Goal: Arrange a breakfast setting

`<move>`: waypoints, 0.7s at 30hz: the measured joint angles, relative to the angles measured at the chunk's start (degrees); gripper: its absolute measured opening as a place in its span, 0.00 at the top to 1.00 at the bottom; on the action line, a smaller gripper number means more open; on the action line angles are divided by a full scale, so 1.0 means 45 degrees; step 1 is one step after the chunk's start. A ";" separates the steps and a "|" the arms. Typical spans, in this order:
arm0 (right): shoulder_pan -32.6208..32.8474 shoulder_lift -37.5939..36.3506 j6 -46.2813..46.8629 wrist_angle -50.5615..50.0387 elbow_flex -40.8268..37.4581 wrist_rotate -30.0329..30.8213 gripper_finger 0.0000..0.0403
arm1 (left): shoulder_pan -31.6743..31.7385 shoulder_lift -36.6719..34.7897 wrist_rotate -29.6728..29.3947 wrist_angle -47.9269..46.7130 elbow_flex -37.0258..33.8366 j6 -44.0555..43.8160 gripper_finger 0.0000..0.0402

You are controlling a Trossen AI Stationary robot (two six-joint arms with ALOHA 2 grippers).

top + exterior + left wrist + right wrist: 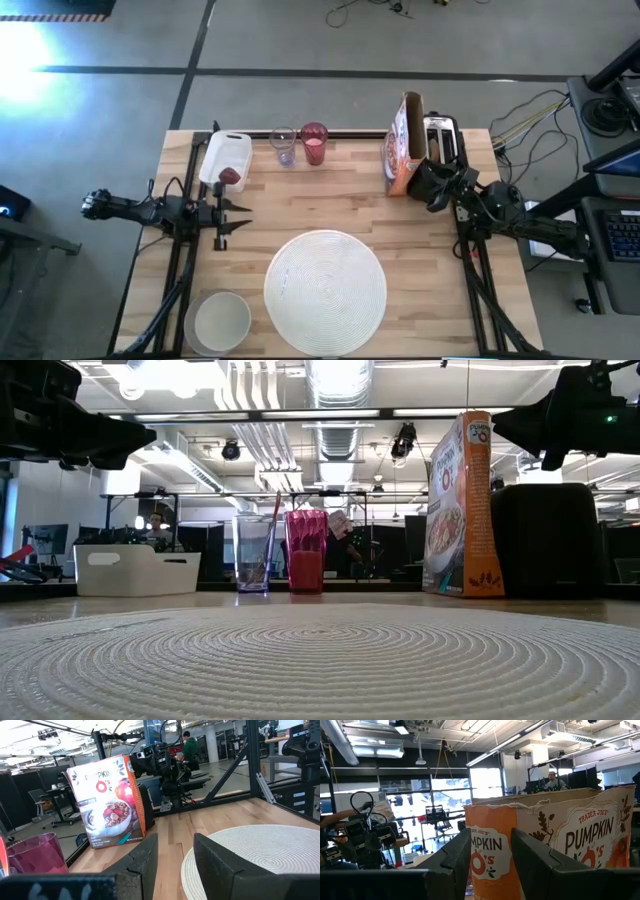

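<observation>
The round white ribbed placemat (325,290) lies at the table's near middle and fills the foreground of the low view (320,660). A small white bowl (218,320) stands to its left, at the near edge. The pink-red tumbler (314,143) stands at the far edge. A small red fruit (230,177) lies in the white tub (225,160). My left gripper (243,215) (175,865) is open and empty, left of the placemat. My right gripper (415,180) (491,865) is open, raised, close to the cereal box (555,845). Plate and spoon do not show.
A clear glass (283,147) stands left of the tumbler. The cereal box (402,150) stands upright at the far right, with the black-and-silver toaster (440,135) beside it. Bare wood lies between the placemat and the far row. People show in the room beyond.
</observation>
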 joint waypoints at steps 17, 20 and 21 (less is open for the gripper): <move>0.0001 0.0001 0.0000 0.0003 -0.0001 0.0003 0.68 | 0.0000 -0.0002 0.0000 0.0019 0.0000 0.0000 0.73; 0.0000 -0.0004 0.0000 0.0000 -0.0004 -0.0001 0.68 | 0.0006 -0.0001 -0.0062 0.0110 0.0000 0.0000 0.73; -0.0001 0.0000 0.0000 0.0004 -0.0002 0.0004 0.68 | 0.0006 -0.0004 -0.0068 0.0185 0.0000 0.0000 0.73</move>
